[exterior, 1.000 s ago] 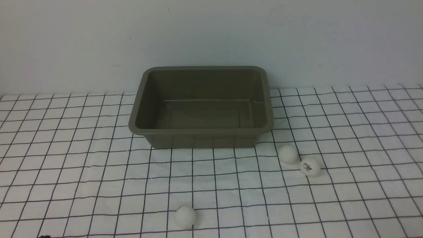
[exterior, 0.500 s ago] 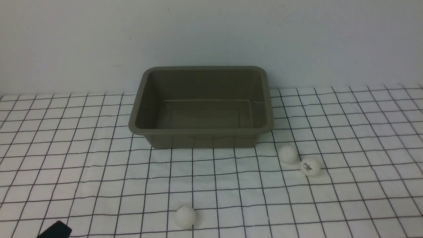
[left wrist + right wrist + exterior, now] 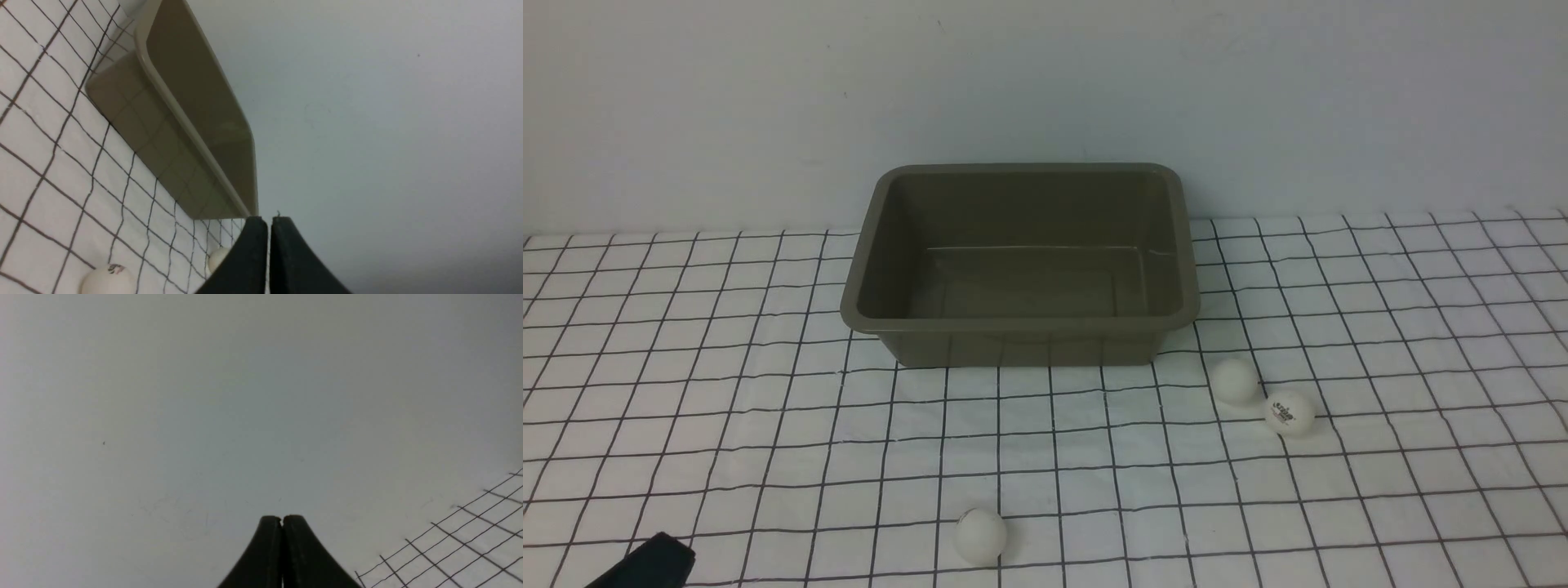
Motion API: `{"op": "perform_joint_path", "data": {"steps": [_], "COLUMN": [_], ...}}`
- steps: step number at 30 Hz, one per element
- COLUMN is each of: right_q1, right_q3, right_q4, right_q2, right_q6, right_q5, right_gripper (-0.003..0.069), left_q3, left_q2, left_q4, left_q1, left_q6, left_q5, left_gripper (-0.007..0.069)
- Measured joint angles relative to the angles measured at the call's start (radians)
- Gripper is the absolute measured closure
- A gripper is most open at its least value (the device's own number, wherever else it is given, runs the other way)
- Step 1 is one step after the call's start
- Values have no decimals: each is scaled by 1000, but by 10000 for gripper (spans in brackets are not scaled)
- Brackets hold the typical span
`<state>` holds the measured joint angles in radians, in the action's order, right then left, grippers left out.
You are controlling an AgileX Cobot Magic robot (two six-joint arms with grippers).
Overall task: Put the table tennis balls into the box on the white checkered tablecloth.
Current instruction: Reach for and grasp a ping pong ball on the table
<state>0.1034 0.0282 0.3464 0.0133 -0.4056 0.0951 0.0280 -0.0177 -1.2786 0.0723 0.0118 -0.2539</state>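
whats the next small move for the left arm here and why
Probably open the left gripper and carry it toward the near ball. The gripper is pressed shut, that ball lies on the tablecloth closest to the left arm's side, and the box holds nothing yet.

The light is soft, even and somewhat dim, with a cool grey tint. The table tennis balls (image 3: 980,535) throw only faint shadows on the white checkered tablecloth (image 3: 686,392). The glossy outer wall of the box (image 3: 135,118) mirrors the grid lines weakly. Both wrist views look slightly soft.
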Motion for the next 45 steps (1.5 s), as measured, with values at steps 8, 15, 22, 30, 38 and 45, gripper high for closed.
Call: {"op": "perform_joint_path", "data": {"steps": [8,15,22,30,38,45], "right_q1": [0,0,0,0,-94,-298], "right_q3": [0,0,0,0,-229,-508], "right_q4": [64,105,131,165,-306,-621], "right_q2": [0,0,0,0,-28,-268], "right_q6": [-73,-119,-176,-181,-181,-123], "right_q5": [-10,-13,-12,-10,-66,-425], "right_gripper": [669,669,669,669,669,669], "left_q3": [0,0,0,-3,-241,-339], "left_q2": [0,0,0,0,59,230], "left_q4": [-37,-38,-51,-68,-68,-51], "left_q1": [0,0,0,0,0,0], "left_q6": [-20,-103,-203,-334,-849,-1043], "left_q5": [41,48,48,56,48,-37], "left_gripper": [629,629,629,629,629,629]}}
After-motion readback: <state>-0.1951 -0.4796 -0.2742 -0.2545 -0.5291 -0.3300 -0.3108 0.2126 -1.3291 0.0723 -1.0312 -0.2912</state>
